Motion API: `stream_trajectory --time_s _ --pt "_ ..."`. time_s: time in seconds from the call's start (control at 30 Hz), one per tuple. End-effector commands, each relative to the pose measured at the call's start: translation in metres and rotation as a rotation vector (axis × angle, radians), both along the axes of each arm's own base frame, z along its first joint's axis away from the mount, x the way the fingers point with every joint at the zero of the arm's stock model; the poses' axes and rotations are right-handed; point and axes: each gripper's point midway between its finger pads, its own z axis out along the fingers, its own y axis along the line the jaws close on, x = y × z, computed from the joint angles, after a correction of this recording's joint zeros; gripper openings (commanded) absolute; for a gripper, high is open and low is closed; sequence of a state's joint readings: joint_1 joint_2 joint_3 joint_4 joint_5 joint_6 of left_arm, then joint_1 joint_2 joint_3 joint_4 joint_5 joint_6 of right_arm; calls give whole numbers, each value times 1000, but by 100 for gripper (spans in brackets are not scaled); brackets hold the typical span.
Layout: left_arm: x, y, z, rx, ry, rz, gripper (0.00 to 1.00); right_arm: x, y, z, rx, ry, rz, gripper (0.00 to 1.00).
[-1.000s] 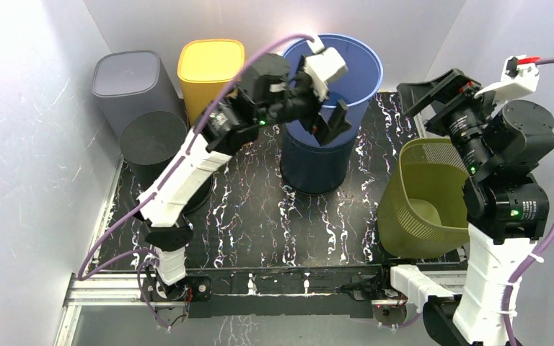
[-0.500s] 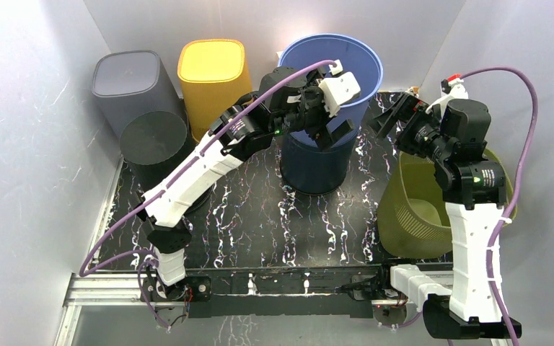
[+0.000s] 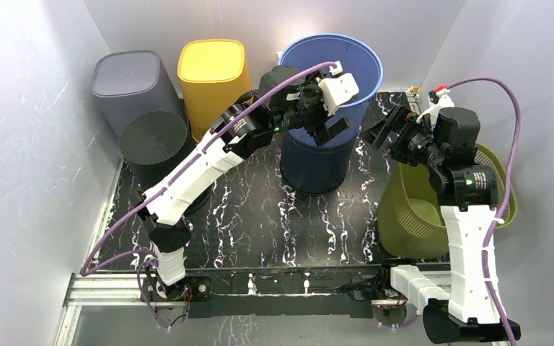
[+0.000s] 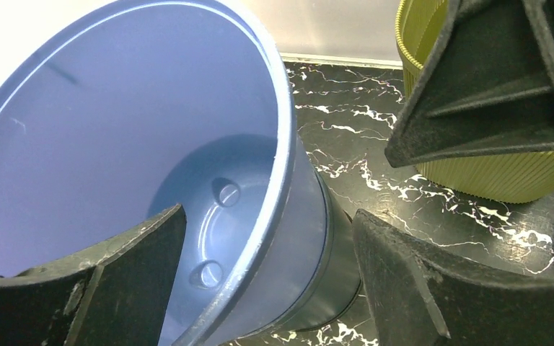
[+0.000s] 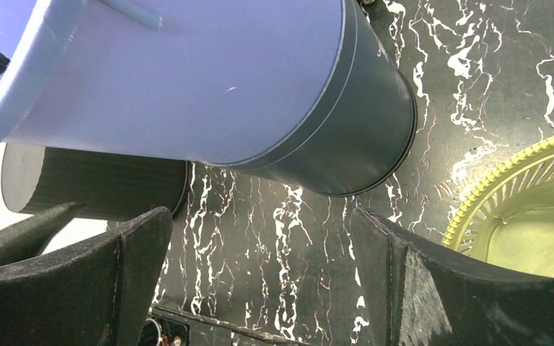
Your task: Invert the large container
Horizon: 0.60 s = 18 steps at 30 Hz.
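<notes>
Top external view: the large blue container point(image 3: 317, 167) is standing upright at 12 o'clock on the table point(image 3: 260, 216), mouth up. The left gripper point(image 3: 330, 128) is straddling its rim with jaws spread, one finger inside and one outside, not pinching yet. The right gripper point(image 3: 384, 122) is hovering at the container's 3 o'clock, jaws spread, holding nothing. Likely best: clamping the rim deep, bracing the outer wall, then tipping toward 6 o'clock, clearing the green basket point(image 3: 411, 216).
</notes>
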<state>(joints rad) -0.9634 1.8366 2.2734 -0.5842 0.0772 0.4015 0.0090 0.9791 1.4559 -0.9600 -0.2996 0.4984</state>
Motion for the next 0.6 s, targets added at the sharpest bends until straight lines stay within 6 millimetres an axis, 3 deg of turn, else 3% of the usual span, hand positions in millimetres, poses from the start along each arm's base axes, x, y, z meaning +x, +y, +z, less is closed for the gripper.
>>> stream_trajectory --time_s 0.0,0.17,0.4,0.57 --pt "1 5 -23 53 77 -14 81 2 8 9 16 -63 47 90" --pt "-1 7 -28 76 89 -22 68 5 11 6 30 -57 60 82" --pt "-4 6 -21 78 81 -45 28 8 11 10 42 -68 52 80" --pt "-8 5 -6 22 67 -56 14 8 11 11 44 -67 55 81"
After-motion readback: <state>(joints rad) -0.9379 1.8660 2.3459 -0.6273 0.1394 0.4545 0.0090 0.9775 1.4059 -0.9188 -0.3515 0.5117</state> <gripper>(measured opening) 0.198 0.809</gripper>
